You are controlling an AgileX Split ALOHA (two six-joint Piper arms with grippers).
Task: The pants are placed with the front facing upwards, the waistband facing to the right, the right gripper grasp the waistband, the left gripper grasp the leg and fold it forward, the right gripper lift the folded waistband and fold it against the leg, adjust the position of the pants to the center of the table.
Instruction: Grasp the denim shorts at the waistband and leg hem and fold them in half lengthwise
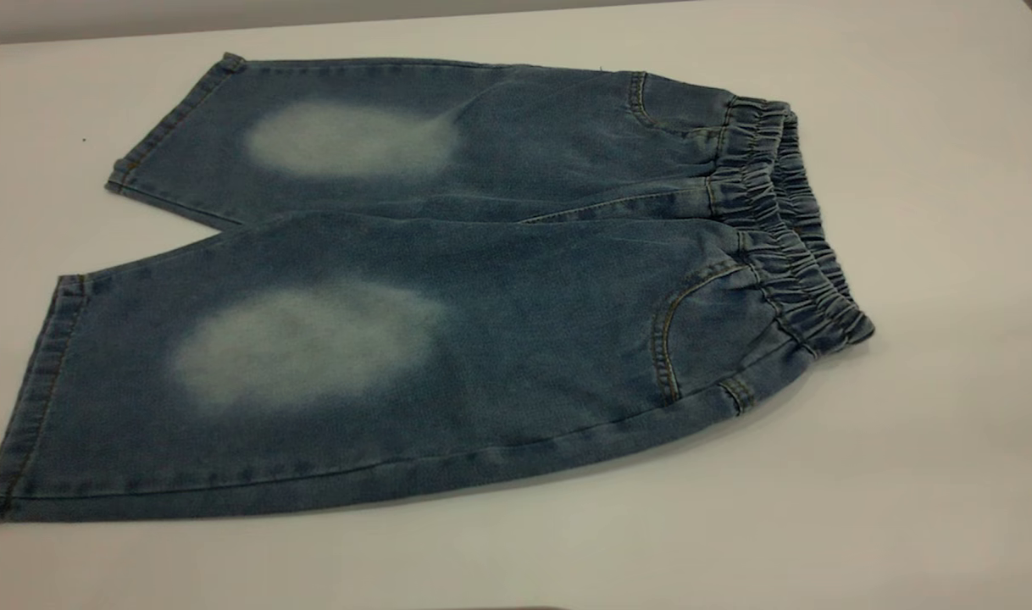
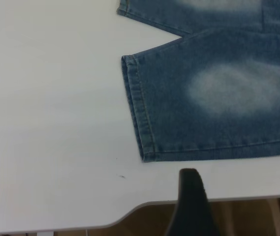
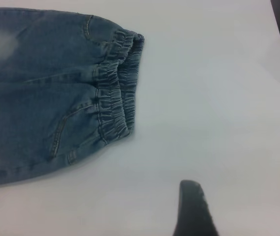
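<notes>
The pants point(image 1: 448, 280) lay flat and front-up on the white table point(image 1: 948, 254), hems at the left, a pale faded patch point(image 1: 304, 343) on each leg, no readable writing anywhere. The gathered waistband point(image 1: 787, 229) sat at the right. Each wrist view showed only one dark fingertip, clear of the denim, so neither claw's opening could be told.

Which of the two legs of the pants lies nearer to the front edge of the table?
The lower leg in the exterior view; its hem lies close to the table edge, while the other leg lies farther back.
</notes>
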